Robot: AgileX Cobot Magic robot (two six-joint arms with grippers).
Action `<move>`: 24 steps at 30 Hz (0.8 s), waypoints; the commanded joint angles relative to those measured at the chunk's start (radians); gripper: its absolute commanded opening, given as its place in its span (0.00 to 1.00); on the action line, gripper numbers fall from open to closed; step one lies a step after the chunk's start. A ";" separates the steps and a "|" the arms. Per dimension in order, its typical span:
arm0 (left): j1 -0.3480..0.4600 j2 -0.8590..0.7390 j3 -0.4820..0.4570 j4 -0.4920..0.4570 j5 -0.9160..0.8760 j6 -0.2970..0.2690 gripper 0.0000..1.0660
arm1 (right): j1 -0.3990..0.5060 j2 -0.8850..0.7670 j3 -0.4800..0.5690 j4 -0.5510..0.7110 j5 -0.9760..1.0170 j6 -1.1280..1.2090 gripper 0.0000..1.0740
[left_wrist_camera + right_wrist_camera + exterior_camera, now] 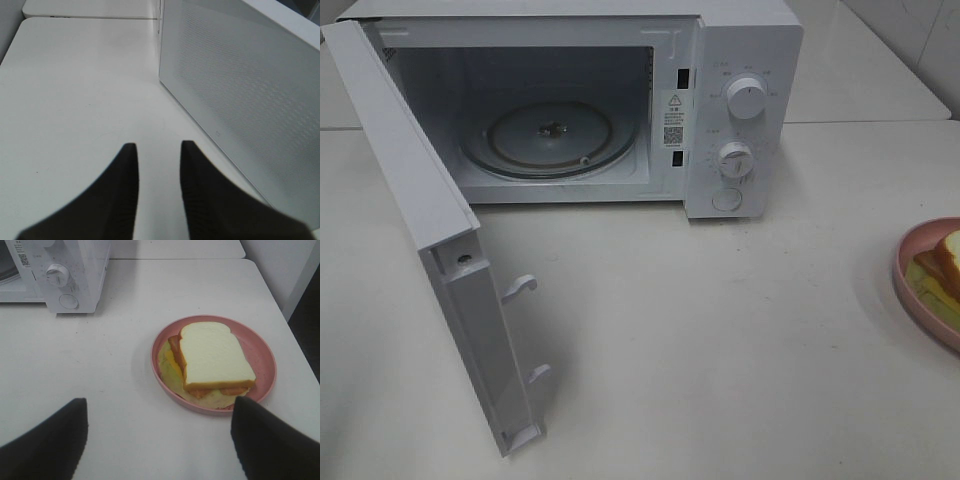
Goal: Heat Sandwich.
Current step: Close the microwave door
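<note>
The white microwave (740, 110) stands at the back of the table with its door (430, 230) swung wide open to the left; the glass turntable (548, 135) inside is bare. The sandwich (212, 357), white bread with brown crust and yellow-green filling, lies on a round pink plate (260, 352); in the exterior high view the plate (912, 275) and sandwich (945, 262) show cut off at the right edge. My right gripper (159, 412) is open wide, hovering just short of the plate. My left gripper (157, 150) is open and empty beside the door's outer face (240, 95).
The microwave's two knobs (747, 98) and button (727, 199) face front; the control panel also shows in the right wrist view (59, 275). Door latch hooks (520, 287) stick out from the open door. The table's right edge (280, 315) runs close to the right of the plate.
</note>
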 commanded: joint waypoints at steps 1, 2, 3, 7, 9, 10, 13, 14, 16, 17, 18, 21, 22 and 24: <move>-0.006 0.056 0.035 -0.007 -0.098 0.007 0.00 | -0.006 -0.028 0.000 0.006 -0.006 -0.004 0.71; -0.006 0.056 0.035 -0.007 -0.098 0.007 0.00 | -0.006 -0.028 0.000 0.006 -0.006 -0.004 0.71; -0.006 0.072 0.051 -0.006 -0.132 0.007 0.00 | -0.006 -0.028 0.000 0.006 -0.006 -0.004 0.71; -0.006 0.121 0.129 -0.011 -0.303 0.007 0.00 | -0.006 -0.028 0.000 0.006 -0.006 -0.004 0.71; -0.006 0.144 0.172 -0.011 -0.411 0.007 0.00 | -0.006 -0.028 0.000 0.006 -0.006 -0.004 0.71; -0.006 0.163 0.211 -0.011 -0.516 0.007 0.00 | -0.006 -0.028 0.000 0.006 -0.006 -0.004 0.71; -0.006 0.188 0.245 -0.011 -0.617 0.007 0.00 | -0.006 -0.028 0.000 0.006 -0.006 -0.004 0.71; -0.006 0.217 0.275 -0.011 -0.717 0.007 0.00 | -0.006 -0.028 0.000 0.006 -0.006 -0.004 0.71; -0.006 0.237 0.292 -0.011 -0.763 0.007 0.00 | -0.006 -0.028 0.000 0.006 -0.006 -0.004 0.71; -0.006 0.258 0.303 -0.010 -0.797 0.007 0.00 | -0.006 -0.028 0.000 0.006 -0.006 -0.004 0.71; -0.006 0.309 0.318 -0.010 -0.880 0.007 0.00 | -0.006 -0.028 0.000 0.006 -0.006 -0.004 0.71; -0.006 0.362 0.327 -0.010 -0.953 0.007 0.00 | -0.006 -0.028 0.000 0.006 -0.006 -0.004 0.71; -0.006 0.422 0.327 -0.004 -1.025 0.006 0.00 | -0.006 -0.028 0.000 0.006 -0.006 -0.004 0.71; -0.006 0.491 0.327 0.025 -1.087 0.002 0.00 | -0.006 -0.028 0.000 0.006 -0.006 -0.004 0.71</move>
